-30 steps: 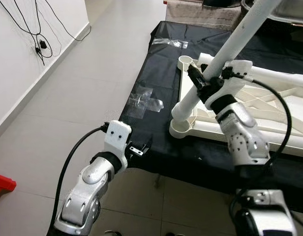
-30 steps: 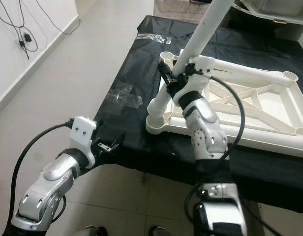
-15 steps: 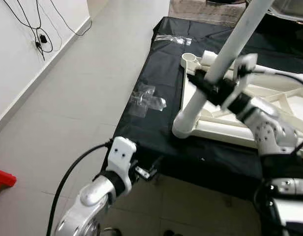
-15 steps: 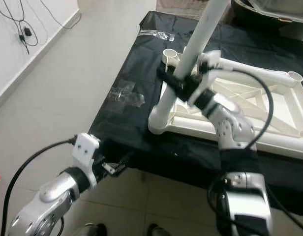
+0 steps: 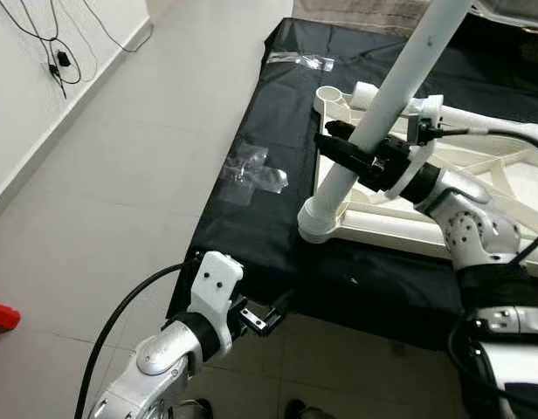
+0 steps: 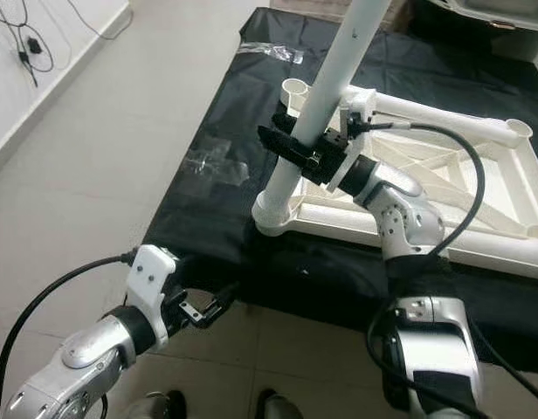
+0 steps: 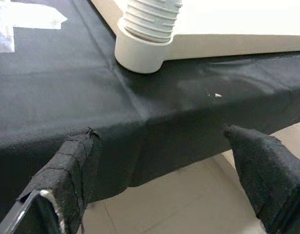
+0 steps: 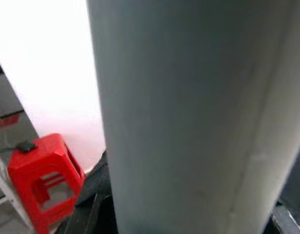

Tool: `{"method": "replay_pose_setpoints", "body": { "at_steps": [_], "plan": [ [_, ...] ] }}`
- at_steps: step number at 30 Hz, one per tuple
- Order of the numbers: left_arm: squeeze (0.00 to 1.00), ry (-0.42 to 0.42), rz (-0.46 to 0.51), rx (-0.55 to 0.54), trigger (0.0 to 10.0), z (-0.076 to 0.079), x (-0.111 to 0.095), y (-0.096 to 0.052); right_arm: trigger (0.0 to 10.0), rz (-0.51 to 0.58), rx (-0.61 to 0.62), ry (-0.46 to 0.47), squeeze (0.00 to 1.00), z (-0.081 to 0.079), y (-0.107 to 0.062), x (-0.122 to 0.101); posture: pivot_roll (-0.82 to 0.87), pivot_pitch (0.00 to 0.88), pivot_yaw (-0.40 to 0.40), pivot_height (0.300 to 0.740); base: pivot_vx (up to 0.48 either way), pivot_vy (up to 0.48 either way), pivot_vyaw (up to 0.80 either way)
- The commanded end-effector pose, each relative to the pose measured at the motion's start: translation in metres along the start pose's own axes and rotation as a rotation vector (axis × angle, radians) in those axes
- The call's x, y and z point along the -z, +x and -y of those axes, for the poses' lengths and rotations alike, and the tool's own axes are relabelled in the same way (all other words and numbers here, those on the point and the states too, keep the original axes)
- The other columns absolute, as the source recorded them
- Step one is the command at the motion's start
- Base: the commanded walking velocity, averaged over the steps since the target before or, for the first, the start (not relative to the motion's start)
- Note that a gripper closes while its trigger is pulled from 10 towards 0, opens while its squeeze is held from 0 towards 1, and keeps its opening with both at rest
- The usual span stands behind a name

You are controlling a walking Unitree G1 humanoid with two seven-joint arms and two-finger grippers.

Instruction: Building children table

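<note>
Between the closed fingers of the right gripper [image 5: 355, 154] the white table leg [image 5: 387, 91] is clamped, its long axis slanting down into the corner socket [image 5: 317, 225] just below, while the left gripper [image 5: 271, 315] is held open, well away.

Right gripper [image 5: 355, 154] was clamped on the table leg [image 5: 400, 74]; left gripper [image 5: 267, 316] (fingers parted) hung low, forearm bent.

A black cloth [image 5: 278, 113] covers my counter, with clear tape [image 5: 250, 170] stuck at nine o'clock. Black cables [image 5: 42, 39] hang at ten; a red stool [image 8: 43, 180] stands nearby.
</note>
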State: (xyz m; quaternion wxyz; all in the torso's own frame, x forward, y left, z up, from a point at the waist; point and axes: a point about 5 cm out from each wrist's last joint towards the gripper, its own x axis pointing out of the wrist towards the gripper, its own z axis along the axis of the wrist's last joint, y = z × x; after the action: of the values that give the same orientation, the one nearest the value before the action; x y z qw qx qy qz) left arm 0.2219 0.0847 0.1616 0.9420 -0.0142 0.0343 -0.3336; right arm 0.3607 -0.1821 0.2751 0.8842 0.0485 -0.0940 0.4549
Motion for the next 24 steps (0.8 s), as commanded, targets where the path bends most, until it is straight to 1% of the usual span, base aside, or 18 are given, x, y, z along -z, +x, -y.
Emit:
{"method": "replay_pose_setpoints", "body": {
  "at_steps": [1,5,6,7,9,10,13,16,19,24],
  "plan": [
    [0.0,-0.003,-0.012,0.012,10.0,0.004,0.001,-0.003,10.0,-0.17,0.043,0.088,0.0,0.003,-0.006,0.042,0.12,0.307,-0.085,0.74,0.0,0.0,0.0],
    [0.0,-0.005,-0.016,0.012,10.0,0.005,0.001,-0.003,10.0,-0.175,0.035,0.075,0.0,0.006,-0.006,0.037,0.12,0.308,-0.089,0.74,0.0,0.0,0.0],
    [0.0,-0.006,-0.017,0.011,10.0,0.005,0.001,-0.003,10.0,-0.182,0.008,0.073,0.0,0.006,-0.007,0.036,0.12,0.308,-0.091,0.74,0.0,0.0,0.0],
    [0.0,-0.006,-0.017,0.011,10.0,0.005,0.001,-0.003,10.0,-0.182,0.008,0.073,0.0,0.006,-0.007,0.036,0.12,0.308,-0.091,0.74,0.0,0.0,0.0],
    [0.0,-0.006,-0.018,0.01,10.0,0.005,0.001,-0.004,10.0,-0.189,-0.068,0.075,0.0,0.002,-0.009,0.037,0.13,0.31,-0.093,0.74,0.0,0.0,0.0],
    [0.0,-0.006,-0.018,0.01,10.0,0.005,0.001,-0.004,10.0,-0.189,-0.068,0.075,0.0,0.002,-0.009,0.037,0.13,0.31,-0.093,0.74,0.0,0.0,0.0],
    [0.0,-0.006,-0.02,0.006,10.0,0.005,0.0,-0.004,10.0,-0.209,-0.229,0.08,0.0,-0.012,-0.009,0.044,0.13,0.313,-0.093,0.74,0.0,0.0,0.0],
    [0.0,-0.006,-0.021,0.005,10.0,0.005,0.0,-0.004,10.0,-0.223,-0.263,0.073,0.0,-0.016,-0.008,0.048,0.13,0.313,-0.093,0.74,0.0,0.0,0.0],
    [0.0,-0.006,-0.021,0.005,10.0,0.005,-0.001,-0.004,10.0,-0.286,-0.327,0.056,0.0,-0.023,-0.003,0.062,0.13,0.319,-0.093,0.74,0.0,0.0,0.0],
    [0.0,-0.005,-0.021,0.004,10.0,0.005,-0.001,-0.004,10.0,-0.323,-0.371,0.056,0.0,-0.026,0.0,0.069,0.13,0.321,-0.093,0.74,0.0,0.0,0.0]
  ]
}}
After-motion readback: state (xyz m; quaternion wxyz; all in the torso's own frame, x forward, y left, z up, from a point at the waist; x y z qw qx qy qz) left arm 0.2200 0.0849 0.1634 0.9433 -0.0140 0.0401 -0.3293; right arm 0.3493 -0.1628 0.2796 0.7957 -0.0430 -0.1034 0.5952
